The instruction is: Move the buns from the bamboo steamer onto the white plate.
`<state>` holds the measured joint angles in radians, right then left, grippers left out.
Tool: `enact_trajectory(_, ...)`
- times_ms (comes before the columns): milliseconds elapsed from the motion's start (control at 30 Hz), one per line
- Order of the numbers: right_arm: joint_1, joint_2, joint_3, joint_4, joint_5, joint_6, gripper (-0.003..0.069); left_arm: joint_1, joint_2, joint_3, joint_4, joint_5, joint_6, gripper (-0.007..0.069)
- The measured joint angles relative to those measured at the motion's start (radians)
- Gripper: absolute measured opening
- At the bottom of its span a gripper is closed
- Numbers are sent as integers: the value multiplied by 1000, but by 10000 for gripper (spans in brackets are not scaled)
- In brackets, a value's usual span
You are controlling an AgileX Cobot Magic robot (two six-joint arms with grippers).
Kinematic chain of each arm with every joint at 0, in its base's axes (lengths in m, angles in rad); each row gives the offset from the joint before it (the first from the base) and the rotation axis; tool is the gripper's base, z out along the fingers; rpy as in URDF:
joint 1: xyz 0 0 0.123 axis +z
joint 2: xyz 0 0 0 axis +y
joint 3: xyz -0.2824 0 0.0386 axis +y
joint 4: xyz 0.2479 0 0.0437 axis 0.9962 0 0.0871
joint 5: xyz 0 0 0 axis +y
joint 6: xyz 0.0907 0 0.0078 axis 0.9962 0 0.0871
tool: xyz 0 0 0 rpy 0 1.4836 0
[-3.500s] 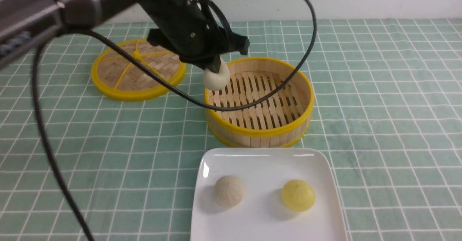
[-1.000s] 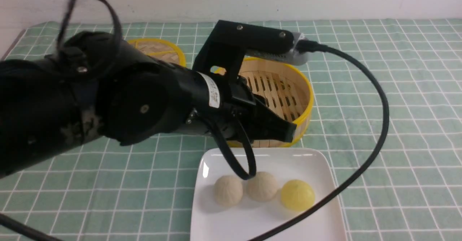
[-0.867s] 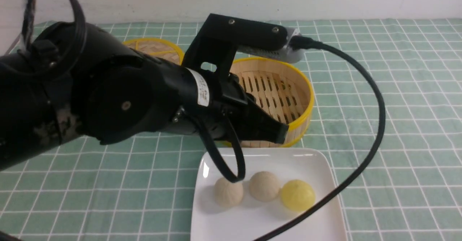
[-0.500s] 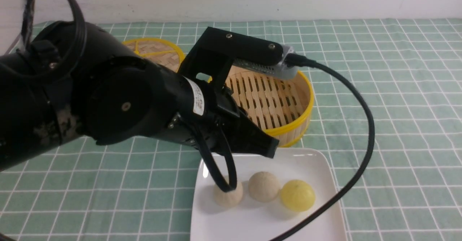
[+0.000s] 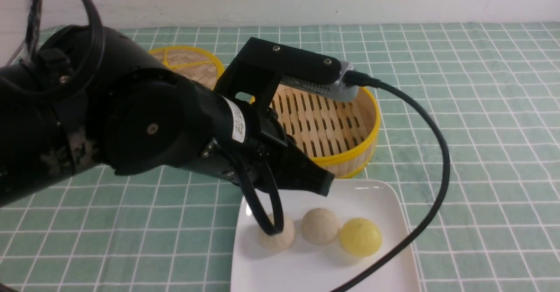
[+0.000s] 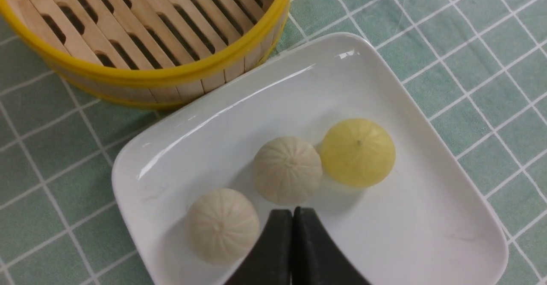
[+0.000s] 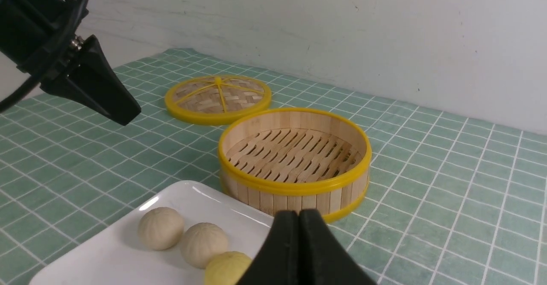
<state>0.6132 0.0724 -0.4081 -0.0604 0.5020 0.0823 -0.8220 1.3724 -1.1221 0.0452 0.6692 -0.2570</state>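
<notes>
While shut at left gripper [image 6: 294,210] and right gripper [image 7: 298,212], grips nothing; shows three buns [image 5: 320,226] on the white plate [image 5: 323,274], lower centre of the front view. Also shows the bamboo steamer [image 5: 374,130], near centre.

There are three buns: two cream ones [image 6: 222,226] [image 6: 287,170] and one yellow one [image 6: 358,152]. There is one steamer basket [image 7: 295,186], one woven lid [image 7: 218,99], one white plate [image 6: 427,242], two robot hands [image 6: 292,246] [image 7: 299,246] and one table [image 7: 448,216].
</notes>
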Motion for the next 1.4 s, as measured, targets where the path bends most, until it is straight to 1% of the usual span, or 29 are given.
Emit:
enact_trajectory(233, 0, 0, 0, 0, 0, 0, -9, 0, 0, 0, 0, 12, 0, 20)
enact_trajectory(367, 0, 0, 1, 0, -1, 0, -8, 0, 0, 0, -25, 41, 0, 22)
enact_trajectory(533, -11, -4, 56, 0, -12, 0, -6, 0, 0, 0, -38, 82, 0, 24)
enact_trajectory(667, -103, -22, 148, 0, -13, 0, -4, 0, 0, 0, -5, 89, -52, 26)
enact_trajectory(767, -233, -61, 240, 0, -12, 0, -1, 0, 0, 0, 61, 90, -138, 31)
enact_trajectory(800, -241, -61, 245, 0, -12, 0, -1, 0, 0, 0, 64, 90, -141, 31)
enact_trajectory(867, -334, -82, 308, 0, -11, 0, 0, 0, 0, 0, 111, 93, -172, 32)
enact_trajectory(900, -356, -82, 320, 0, -9, 0, 1, 0, 0, 0, 115, 94, -177, 32)
enact_trajectory(933, -403, -83, 345, 0, -8, 0, 1, 0, 0, 0, 126, 96, -181, 33)
enact_trajectory(1000, -465, -83, 377, 0, -11, 0, 3, 0, -1, -8, 133, 104, -185, 33)
enact_trajectory(1067, -483, -83, 388, 0, -12, 0, 3, 0, -2, -13, 133, 105, -186, 33)
enact_trajectory(1100, -512, -83, 401, 0, -31, 0, 5, 0, -9, -29, 135, 109, -186, 35)
enact_trajectory(1200, -550, -83, 412, 0, -78, 0, 7, 0, -34, -61, 156, 111, -186, 38)
enact_trajectory(1300, -560, -83, 417, 0, -96, 0, 10, 0, -63, -82, 178, 117, -186, 40)
enact_trajectory(1400, -560, -83, 419, 0, -105, 0, 14, 0, -155, -92, 231, 181, -184, 41)
